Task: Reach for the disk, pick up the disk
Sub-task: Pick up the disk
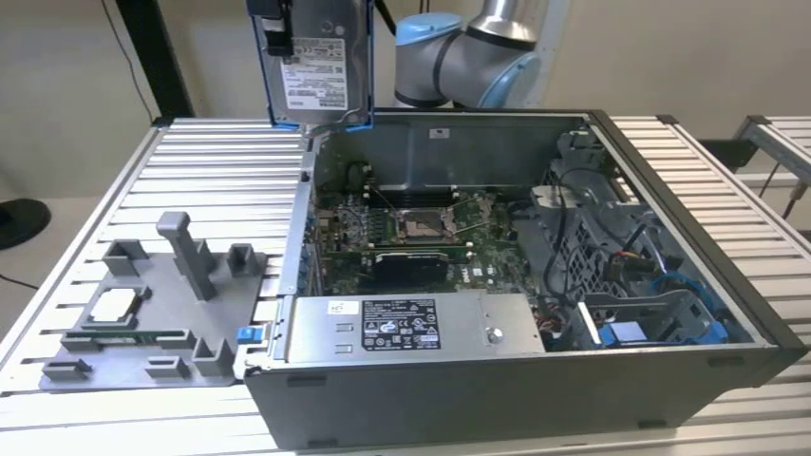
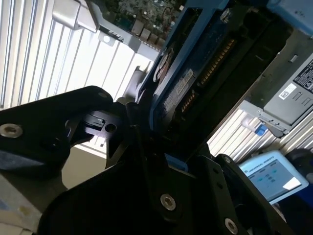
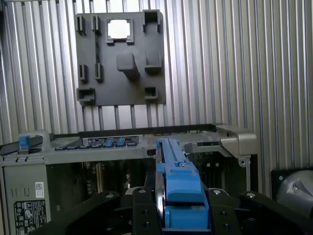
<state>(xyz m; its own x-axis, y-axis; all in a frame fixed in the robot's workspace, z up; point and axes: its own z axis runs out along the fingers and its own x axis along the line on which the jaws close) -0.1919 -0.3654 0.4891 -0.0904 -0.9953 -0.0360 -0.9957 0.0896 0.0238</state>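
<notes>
Gripper [image 3: 180, 220] is closed on the disk [image 1: 317, 65], with a black finger [image 3: 142, 215] on either side of it in the first wrist view. The disk is off every surface, hanging upright on edge.

In the exterior view it sits high at the exterior view's left, over the far corner of the open computer case [image 1: 507, 389]. I can't tell whether its lower edge clears the case rim or just meets it.

How the disk looks:
- flat silver-grey metal slab
- white printed label on the broad face
- blue plastic bracket running down both long edges and across the bottom

The first wrist view looks along its thin edge, so it's mostly blue bracket there. The second wrist view shows a darker side with a label and a row of connector contacts.

Below it, inside the case:
- motherboard [image 1: 405, 228]
- grey box with a black-and-white label [image 1: 405, 328]

Beside the case on the slatted table [image 1: 216, 161] is a grey fixture plate [image 1: 140, 356] carrying a small square silver chip [image 1: 112, 306].
</notes>
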